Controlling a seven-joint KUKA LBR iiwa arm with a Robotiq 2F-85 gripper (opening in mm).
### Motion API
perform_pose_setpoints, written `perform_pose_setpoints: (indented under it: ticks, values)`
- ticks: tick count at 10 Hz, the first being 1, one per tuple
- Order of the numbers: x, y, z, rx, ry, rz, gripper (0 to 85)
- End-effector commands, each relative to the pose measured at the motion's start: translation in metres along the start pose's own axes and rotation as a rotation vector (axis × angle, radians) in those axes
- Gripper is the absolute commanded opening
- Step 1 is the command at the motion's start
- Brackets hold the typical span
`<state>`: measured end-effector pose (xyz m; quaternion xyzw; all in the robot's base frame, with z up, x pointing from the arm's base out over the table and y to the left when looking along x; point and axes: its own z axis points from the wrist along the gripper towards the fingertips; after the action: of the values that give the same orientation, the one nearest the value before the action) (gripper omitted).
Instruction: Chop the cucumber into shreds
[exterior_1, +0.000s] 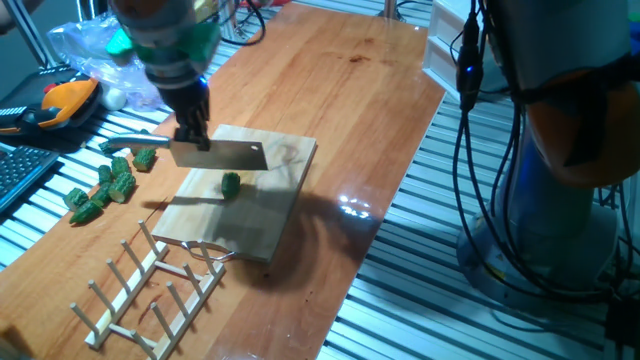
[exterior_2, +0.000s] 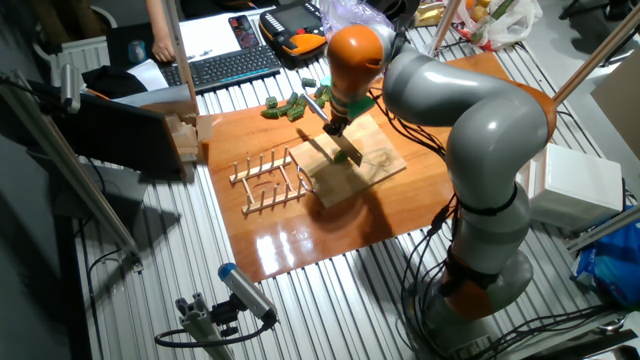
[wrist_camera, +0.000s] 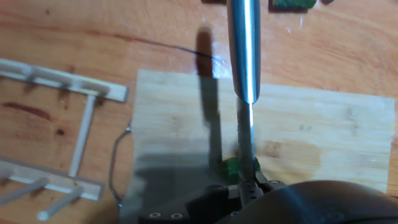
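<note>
One small dark green bumpy cucumber (exterior_1: 231, 184) lies on the wooden board (exterior_1: 275, 215). My gripper (exterior_1: 192, 128) is shut on the blade of a steel cleaver (exterior_1: 222, 153) and holds the blade level just above the cucumber. In the hand view the cleaver (wrist_camera: 242, 56) runs straight down the middle. Its thin blade edge passes over the cucumber (wrist_camera: 232, 168), which peeks out beside it. In the other fixed view the gripper (exterior_2: 334, 122) and cleaver (exterior_2: 345, 148) hang over the board (exterior_2: 375, 165). No shreds show in any view.
A group of several dark green chunks (exterior_1: 105, 185) lies on the table left of the board, also in the other fixed view (exterior_2: 290, 107). A wooden peg rack (exterior_1: 145, 290) stands in front of the board. A metal wire loop (exterior_1: 208, 251) hangs at the board's near edge.
</note>
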<state>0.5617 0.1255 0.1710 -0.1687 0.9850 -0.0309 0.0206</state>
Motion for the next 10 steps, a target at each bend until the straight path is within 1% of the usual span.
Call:
perform_pose_setpoints:
  ticks: [1, 3, 4, 6, 9, 10]
  values:
    - [0.002, -0.001, 0.005, -0.005, 0.0, -0.001, 0.0]
    - [0.004, 0.005, 0.015, 0.01, -0.006, -0.004, 0.0]
    - [0.006, 0.007, 0.021, 0.005, -0.015, -0.003, 0.0]
    - [0.006, 0.007, 0.026, -0.004, -0.021, -0.006, 0.0]
    - [0.006, 0.009, 0.032, 0.0, -0.028, -0.004, 0.0]
    - [0.006, 0.009, 0.035, -0.001, -0.035, -0.004, 0.0]
